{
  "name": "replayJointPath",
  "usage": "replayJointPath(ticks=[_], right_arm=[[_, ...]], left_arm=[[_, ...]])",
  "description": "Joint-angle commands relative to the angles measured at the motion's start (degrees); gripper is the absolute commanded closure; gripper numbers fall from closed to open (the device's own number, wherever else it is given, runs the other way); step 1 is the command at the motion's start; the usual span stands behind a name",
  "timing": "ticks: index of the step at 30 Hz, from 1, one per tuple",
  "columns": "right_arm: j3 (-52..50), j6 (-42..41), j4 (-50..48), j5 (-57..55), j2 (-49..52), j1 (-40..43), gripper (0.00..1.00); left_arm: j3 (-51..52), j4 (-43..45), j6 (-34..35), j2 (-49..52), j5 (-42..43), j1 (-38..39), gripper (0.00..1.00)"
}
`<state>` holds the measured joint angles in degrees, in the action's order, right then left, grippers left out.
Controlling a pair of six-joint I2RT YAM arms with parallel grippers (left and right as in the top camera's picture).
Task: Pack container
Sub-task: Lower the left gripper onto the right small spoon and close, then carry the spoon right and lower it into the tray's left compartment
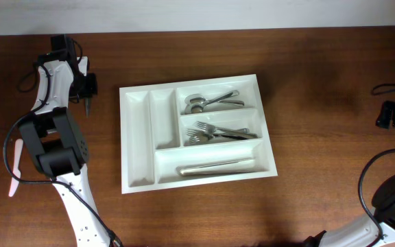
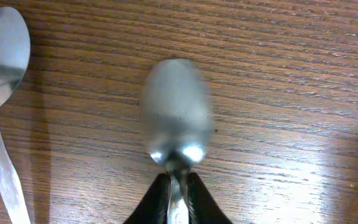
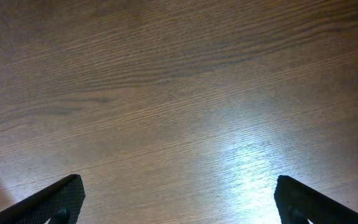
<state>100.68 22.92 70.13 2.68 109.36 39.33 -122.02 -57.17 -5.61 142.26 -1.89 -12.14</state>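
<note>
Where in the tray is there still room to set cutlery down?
The tray has two bare narrow slots along its left wall. The rest is crowded: spoons top, forks middle, knives bottom.

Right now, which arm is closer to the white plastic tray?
Left. The left arm sits just beside the white plastic tray; the right arm, far past its opposite side.

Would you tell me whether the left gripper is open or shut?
Shut on a spoon: in the wrist view the left gripper has its fingers pinched against the spoon's neck.
</note>
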Motion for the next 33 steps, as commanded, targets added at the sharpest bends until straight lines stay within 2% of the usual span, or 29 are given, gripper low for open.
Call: replayJointPath(ticks=[1,7,16,27,33], right_arm=[[-0.2,0.0,-0.2,0.3,-0.2,0.1,0.01],[-0.2,0.0,-0.2,0.3,-0.2,0.1,0.01],[-0.2,0.0,-0.2,0.3,-0.2,0.1,0.01],[-0.2,0.0,-0.1,0.3,-0.2,0.1,0.01],[-0.2,0.0,-0.2,0.3,-0.2,0.1,0.01]], left_arm=[[-0.1,0.1,-0.3,0.6,0.0,-0.4,0.94],[-0.2,-0.7,-0.3,0.6,0.0,-0.4,0.98],[-4.5,-5.8,-0.3,0.5,0.0,-0.3,0.98],[-26.8,-28.3,0.8,0.5,4.0,2.6,0.98],[-34.5,-39.5,6.6,0.5,4.1,6.2,0.98]])
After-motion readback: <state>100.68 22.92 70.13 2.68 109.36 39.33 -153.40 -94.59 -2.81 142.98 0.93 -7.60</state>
